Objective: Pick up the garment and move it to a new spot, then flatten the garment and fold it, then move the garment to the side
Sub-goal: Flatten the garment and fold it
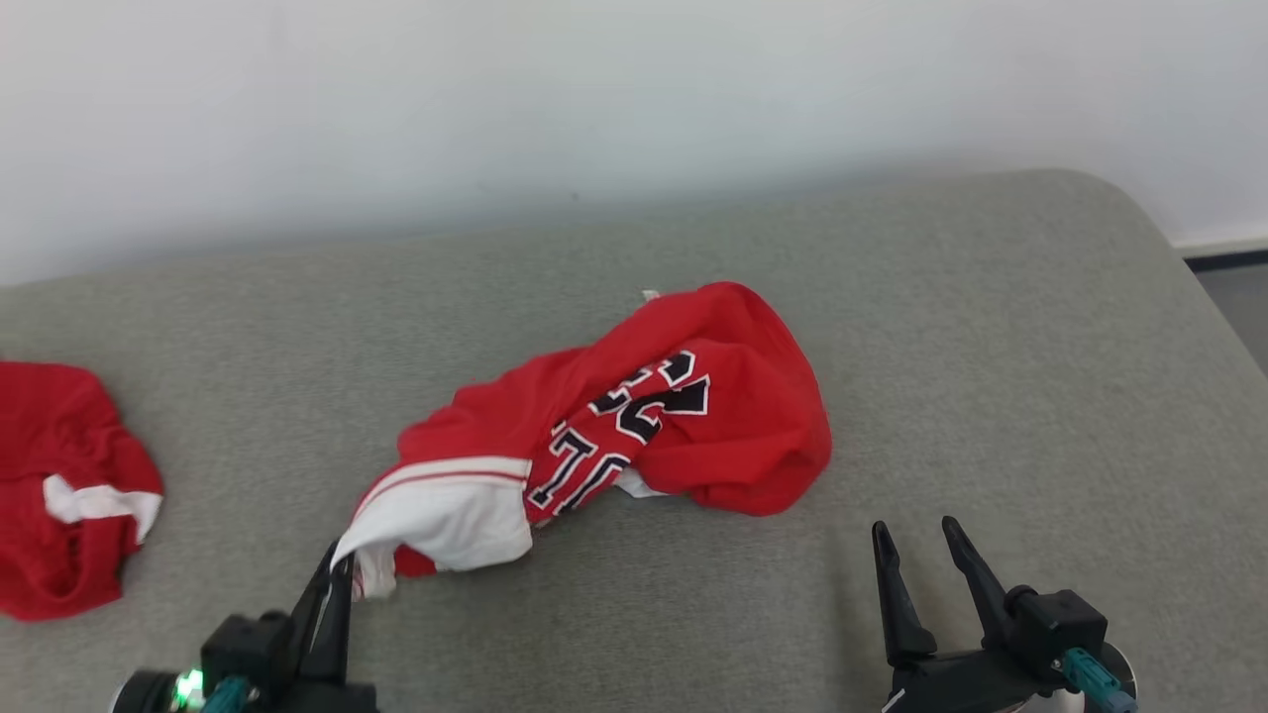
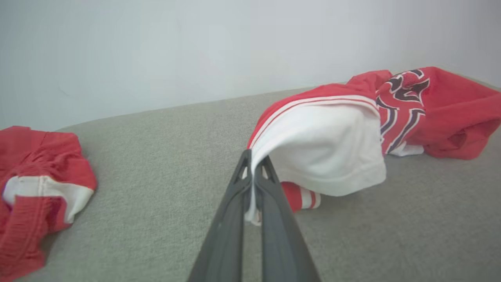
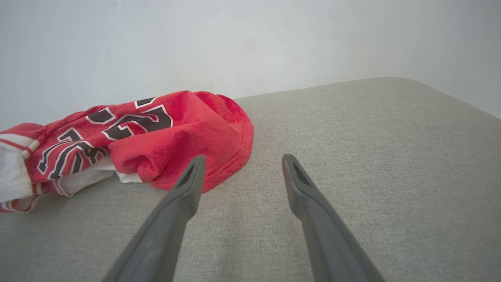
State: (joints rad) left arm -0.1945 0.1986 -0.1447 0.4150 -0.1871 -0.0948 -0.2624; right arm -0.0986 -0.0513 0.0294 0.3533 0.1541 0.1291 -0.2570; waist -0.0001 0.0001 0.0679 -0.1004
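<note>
At the lower left of the head view, the left gripper [image 1: 335,574] is pinched shut on the white hem of the garment [image 1: 713,436]. The garment lies crumpled at the centre of the grey pad [image 1: 991,347]. The right gripper [image 1: 913,530] stands wide and empty at lower right, apart from it. A red cloth [image 1: 59,495] sits at the left edge. A pale wall [image 1: 594,99] runs across the top.
</note>
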